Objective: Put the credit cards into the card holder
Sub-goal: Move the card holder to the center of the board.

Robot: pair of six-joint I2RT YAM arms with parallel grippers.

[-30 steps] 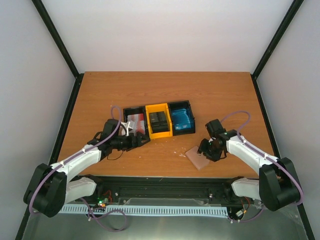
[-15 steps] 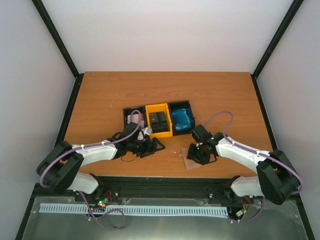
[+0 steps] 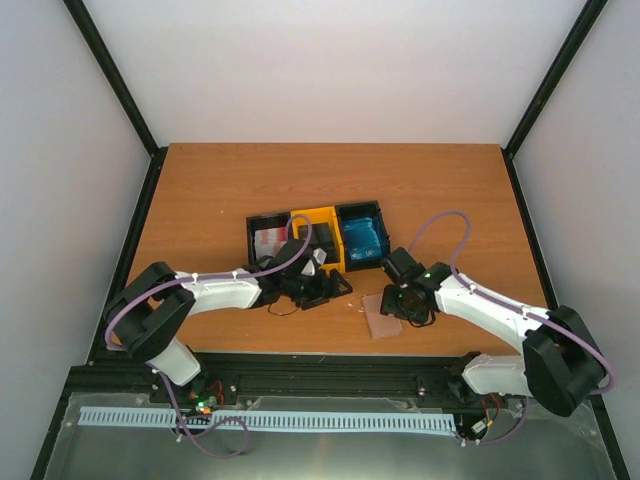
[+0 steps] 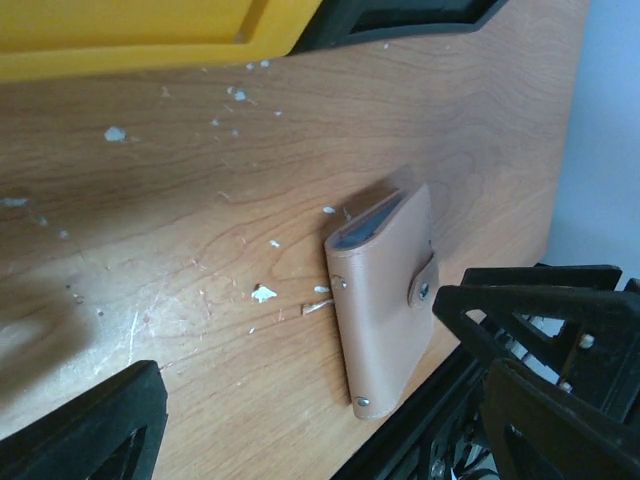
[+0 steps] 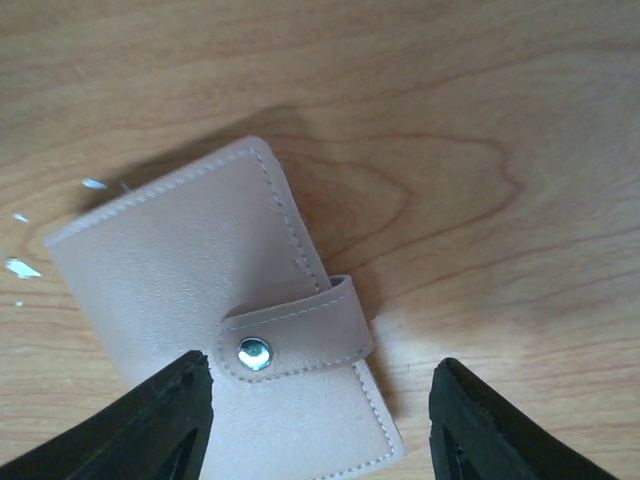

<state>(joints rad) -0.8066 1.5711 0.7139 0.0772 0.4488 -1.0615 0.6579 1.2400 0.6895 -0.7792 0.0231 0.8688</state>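
Pinkish-tan and stitched at its edges, the card holder (image 5: 190, 260) is shown only in part from the right wrist: one corner is covered by a black finger (image 5: 140, 425) of the right tool (image 5: 320, 385), and the near edge is cut off by the frame. Its pockets are hidden, the strap being fastened by a round snap (image 5: 254, 352); only a grey sliver is made out at its open end from the left wrist. From above, the yellow bin (image 3: 318, 212) is partly covered by the left arm (image 3: 225, 290) and its contents cannot be made out. The red-and-white cards (image 3: 267, 240) and blue cards (image 3: 360, 238) are seen merely as patches of colour in the black bins (image 3: 252, 228) beyond both tools. The card holder is laid flat on the wooden counter (image 3: 200, 200) directly under the right tool, its strap between the fingers, which are partly open and closed on nothing; whether it is touched cannot be told. The left tool (image 4: 325, 385) is spread wide and likewise empty, with the card holder lying ahead of it, nearer its right-hand finger and apart from both.
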